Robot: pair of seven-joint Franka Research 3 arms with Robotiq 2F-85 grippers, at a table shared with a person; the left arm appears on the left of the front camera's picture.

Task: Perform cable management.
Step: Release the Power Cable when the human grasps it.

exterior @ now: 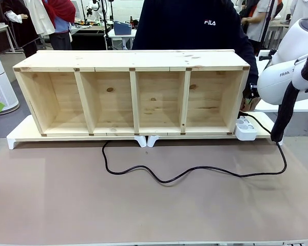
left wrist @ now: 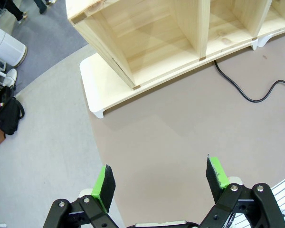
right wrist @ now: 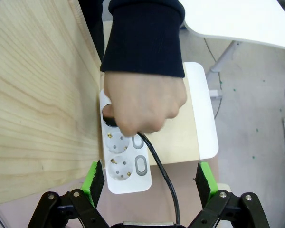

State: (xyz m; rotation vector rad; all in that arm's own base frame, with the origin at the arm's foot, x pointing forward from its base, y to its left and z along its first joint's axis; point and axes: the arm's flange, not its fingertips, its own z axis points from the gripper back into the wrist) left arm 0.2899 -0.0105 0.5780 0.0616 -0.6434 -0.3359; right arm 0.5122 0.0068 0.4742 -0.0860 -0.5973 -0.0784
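Note:
The cable [exterior: 166,181] is a thin black cord that snakes over the brown mat in front of the wooden shelf [exterior: 133,92], then loops up to a white socket block [exterior: 245,128] at the shelf's right end. In the right wrist view a person's hand [right wrist: 142,99] grips the plug at the block's [right wrist: 128,173] top socket, and the cable [right wrist: 167,178] trails down from the fist. My right gripper [right wrist: 149,183] hangs open just above the block. My left gripper [left wrist: 160,178] is open over bare mat, with the cable [left wrist: 252,99] far ahead by the shelf [left wrist: 171,42].
The shelf stands on a low white board [exterior: 20,134] with white feet at its middle. My right arm [exterior: 287,66] fills the right edge of the front view. The person stands behind the shelf. A white table [right wrist: 242,19] lies beyond the board.

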